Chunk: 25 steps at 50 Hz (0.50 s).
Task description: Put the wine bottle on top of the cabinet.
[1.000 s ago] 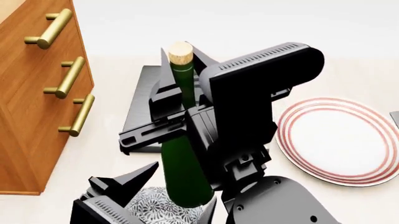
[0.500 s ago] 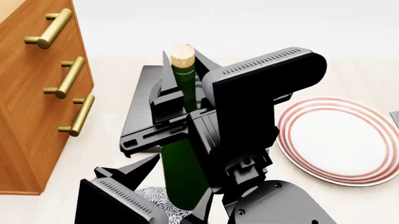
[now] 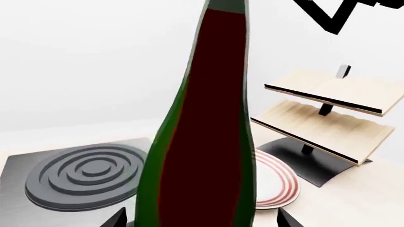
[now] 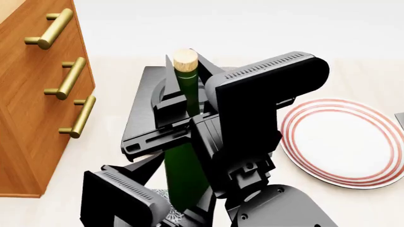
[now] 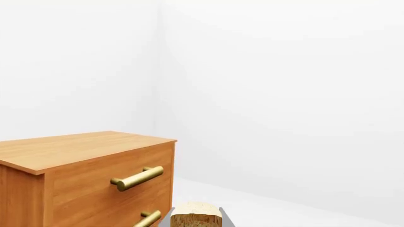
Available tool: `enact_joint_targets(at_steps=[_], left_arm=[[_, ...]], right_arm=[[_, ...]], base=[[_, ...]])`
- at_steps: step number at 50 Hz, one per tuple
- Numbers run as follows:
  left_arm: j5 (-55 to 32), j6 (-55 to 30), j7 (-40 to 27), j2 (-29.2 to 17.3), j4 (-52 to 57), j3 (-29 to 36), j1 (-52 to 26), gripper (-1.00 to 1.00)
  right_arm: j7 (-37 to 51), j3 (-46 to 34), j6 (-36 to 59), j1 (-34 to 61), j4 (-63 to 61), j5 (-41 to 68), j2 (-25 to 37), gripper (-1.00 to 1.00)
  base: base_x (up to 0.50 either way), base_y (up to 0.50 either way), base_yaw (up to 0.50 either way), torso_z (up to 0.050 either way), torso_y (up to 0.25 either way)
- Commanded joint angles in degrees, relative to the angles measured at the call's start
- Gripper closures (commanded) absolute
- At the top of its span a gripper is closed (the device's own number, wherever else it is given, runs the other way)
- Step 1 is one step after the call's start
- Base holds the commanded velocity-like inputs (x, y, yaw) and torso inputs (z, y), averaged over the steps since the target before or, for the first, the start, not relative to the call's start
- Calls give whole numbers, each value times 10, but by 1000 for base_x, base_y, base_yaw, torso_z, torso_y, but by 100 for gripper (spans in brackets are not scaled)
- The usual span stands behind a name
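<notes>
The right gripper is clamped around the wine bottle, upright at centre; the left gripper sits open around its base, and the cabinet top at ten o'clock awaits.

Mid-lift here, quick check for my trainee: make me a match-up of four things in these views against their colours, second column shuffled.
Things:
1. wine bottle
2. cork stopper
3. cabinet
4. plate

Colours:
A. white with red rings
B. orange-brown wood with brass bar handles
C. dark green
D. tan

Pairs: 1-C, 2-D, 3-B, 4-A
</notes>
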Motion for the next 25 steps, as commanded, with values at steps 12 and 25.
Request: enact_joint_targets(at_steps=[12,25], left_arm=[[9,7,-13,1,-22,10,-6,100],[5,12,-18,0,-25,10,-6,100]], right_arm=[[3,2,-3,8,-5,-3,6,100],[9,2,-3,11,-6,3,7,100]], base=[[0,0,0,1,0],[0,0,0,0,1]])
